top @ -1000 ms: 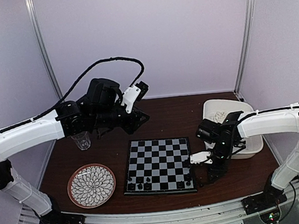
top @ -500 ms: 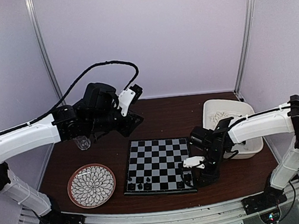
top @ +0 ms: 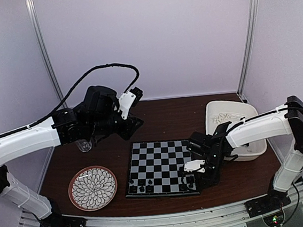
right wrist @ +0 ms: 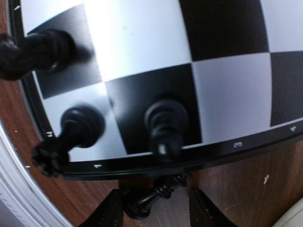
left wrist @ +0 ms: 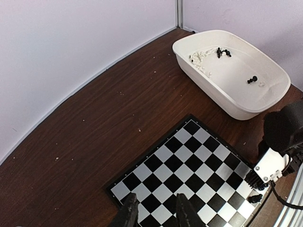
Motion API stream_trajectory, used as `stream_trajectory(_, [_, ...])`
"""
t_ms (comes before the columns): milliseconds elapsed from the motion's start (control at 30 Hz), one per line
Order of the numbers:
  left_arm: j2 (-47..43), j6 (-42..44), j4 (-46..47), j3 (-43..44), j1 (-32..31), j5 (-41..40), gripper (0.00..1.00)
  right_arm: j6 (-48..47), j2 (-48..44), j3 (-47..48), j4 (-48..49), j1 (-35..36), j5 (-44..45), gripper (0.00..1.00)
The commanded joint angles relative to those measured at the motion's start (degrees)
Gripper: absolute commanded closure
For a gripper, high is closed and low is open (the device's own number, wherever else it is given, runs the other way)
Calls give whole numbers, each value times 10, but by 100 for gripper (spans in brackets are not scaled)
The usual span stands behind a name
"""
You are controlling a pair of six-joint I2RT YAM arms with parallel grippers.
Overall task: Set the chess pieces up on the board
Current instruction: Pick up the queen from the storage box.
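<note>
At one corner of the black-and-grey checkered board [right wrist: 227, 90], 3 small black chess pieces [right wrist: 164, 124] are counted. A 4th black piece [right wrist: 152, 199] lies between the open right fingers [right wrist: 108, 213]. The left fingers [left wrist: 127, 215] are narrowly parted.

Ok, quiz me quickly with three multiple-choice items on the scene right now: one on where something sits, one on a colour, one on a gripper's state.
1. From the top camera, where is the plate relative to the board?
A) left of it
B) on it
C) right of it

2. What colour are the pieces standing on the board?
A) white
B) black
C) red

3. How is the left gripper?
A) shut on a piece
B) out of view
C) open, nothing between its fingers

Answers:
1 A, the plate lies clear of the board's left edge.
2 B, every standing piece is dark.
3 C, the left wrist view shows board squares through the gap.
</note>
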Motion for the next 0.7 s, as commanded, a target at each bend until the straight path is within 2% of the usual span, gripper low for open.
stream_trajectory(0, [-12,-5,29,-4,5,-5,71,7,8,8,2,-24,40,52])
stream_trajectory(167, [-10,-7,30,-7,4,-1,72,2,12,11,6,-28,25,56])
stream_trajectory(467, [-19,-15,33,-16,5,1,72,12,45,14,14,-47,67,63])
stream_trajectory(567, [-19,-17,33,-16,5,5,72,13,44,17,7,-59,64,76])
stream_trajectory(667, [-17,-12,35,-14,4,18,72,11,21,18,-4,-69,49,80])
